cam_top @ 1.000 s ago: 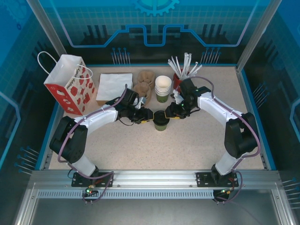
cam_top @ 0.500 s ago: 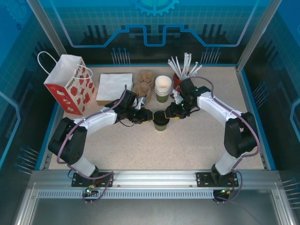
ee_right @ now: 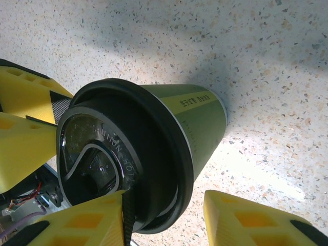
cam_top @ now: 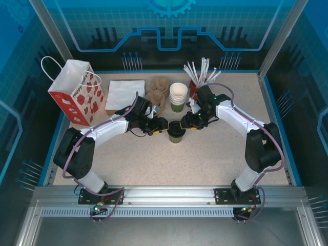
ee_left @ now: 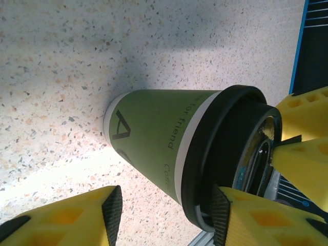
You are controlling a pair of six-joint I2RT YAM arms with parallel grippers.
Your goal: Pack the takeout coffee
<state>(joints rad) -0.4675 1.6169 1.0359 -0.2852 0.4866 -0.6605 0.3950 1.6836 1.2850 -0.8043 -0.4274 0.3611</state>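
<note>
wrapping up the lidding step, judging by the takeout coffee standing upright mid-bench with the black lid sitting on. holding the left pincer apart, one finger at the lid's edge without clamping. holding the right pincer apart too, one finger touching the lid rim. likely needing next a firm grip on the cup wall, then lifting and carrying toward the paper bag far left. minding the cup stack, straws and brown trays crowding just behind.

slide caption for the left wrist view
Lidded green cup standing on the speckled table, the open left pincer at the lid's edge.
</note>
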